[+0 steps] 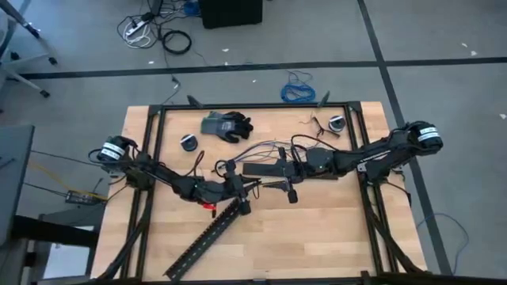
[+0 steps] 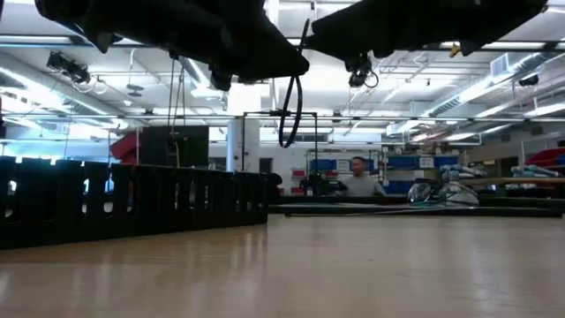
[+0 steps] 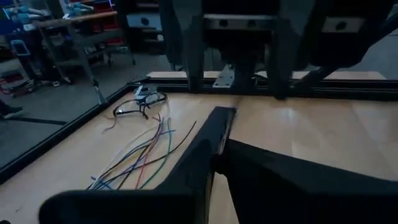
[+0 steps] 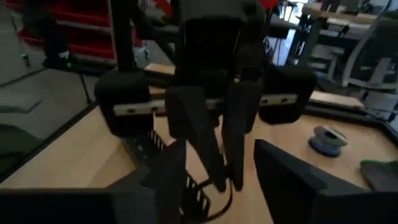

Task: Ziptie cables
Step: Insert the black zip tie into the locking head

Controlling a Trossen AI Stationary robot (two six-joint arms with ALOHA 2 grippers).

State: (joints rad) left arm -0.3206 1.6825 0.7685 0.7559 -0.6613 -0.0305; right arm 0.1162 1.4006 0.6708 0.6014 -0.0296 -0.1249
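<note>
Cables (image 3: 144,158): thin loose wires, purple, green, grey, dark, fanned on the bench (image 1: 317,229) beside the safety glasses (image 3: 140,106). No writing we can read. Left tool (image 1: 234,188), right tool (image 1: 287,176): can't tell either grip.

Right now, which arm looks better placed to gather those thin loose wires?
Probably the right: the right gripper is open, seemingly empty, close beside the cables, while a thin black loop hangs at the left gripper.
</note>
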